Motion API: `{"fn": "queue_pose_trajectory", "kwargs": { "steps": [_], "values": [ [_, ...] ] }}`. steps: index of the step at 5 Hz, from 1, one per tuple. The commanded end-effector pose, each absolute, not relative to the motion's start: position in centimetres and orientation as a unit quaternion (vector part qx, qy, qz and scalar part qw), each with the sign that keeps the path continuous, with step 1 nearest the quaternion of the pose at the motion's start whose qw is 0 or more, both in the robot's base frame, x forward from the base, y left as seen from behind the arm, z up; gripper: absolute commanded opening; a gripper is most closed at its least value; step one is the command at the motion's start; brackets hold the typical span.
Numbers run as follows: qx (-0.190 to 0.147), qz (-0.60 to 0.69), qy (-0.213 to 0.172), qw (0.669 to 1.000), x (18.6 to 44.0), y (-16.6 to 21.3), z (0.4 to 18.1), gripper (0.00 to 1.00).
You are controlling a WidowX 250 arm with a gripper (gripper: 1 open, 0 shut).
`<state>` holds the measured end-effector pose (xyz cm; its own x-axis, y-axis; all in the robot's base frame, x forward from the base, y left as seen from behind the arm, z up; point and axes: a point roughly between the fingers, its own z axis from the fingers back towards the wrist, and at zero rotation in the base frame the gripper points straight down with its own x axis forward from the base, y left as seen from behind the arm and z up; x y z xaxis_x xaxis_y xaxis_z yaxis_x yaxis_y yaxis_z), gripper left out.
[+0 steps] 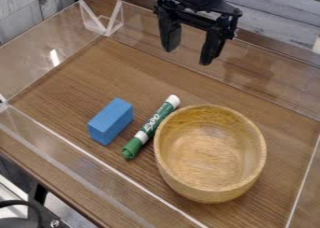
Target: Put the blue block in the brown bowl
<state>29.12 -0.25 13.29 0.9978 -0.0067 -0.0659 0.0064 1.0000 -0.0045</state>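
We see the fingers (190, 43) hanging spread wide and empty, pointing straight down above the far end of the wooden worktop (150, 78), nothing between them and nothing touched. The blue block (110, 120) lies well apart from them, toward the camera and off to the left as the picture shows it, flat on the worktop inside the clear-walled tray (37, 129). Its long axis runs on a slant, from the near left up to the far right, so we judge the fingers would do best to close across its short sides, which may call for a turn of the wrist. Just beside the block, on the side nearer the bowl, lies a green-and-white marker pen (150, 127) on much the same slant, close enough that we think a careless descent could nudge it. The brown bowl (210, 149) sits empty to the right of the pen, nearer the camera than the fingers and slightly to their right. The block is not yet picked up; in our judgement the reach toward it comes first.
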Motion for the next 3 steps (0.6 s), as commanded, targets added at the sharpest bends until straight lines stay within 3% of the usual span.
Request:
{"fn": "queue_pose_trajectory", "kwargs": {
  "steps": [1,3],
  "values": [
    [-0.001,-0.001,0.038,0.999,28.5,0.0,12.8,1.00],
    [0.002,0.004,0.013,1.000,23.4,3.1,13.1,1.00]
  ]
}}
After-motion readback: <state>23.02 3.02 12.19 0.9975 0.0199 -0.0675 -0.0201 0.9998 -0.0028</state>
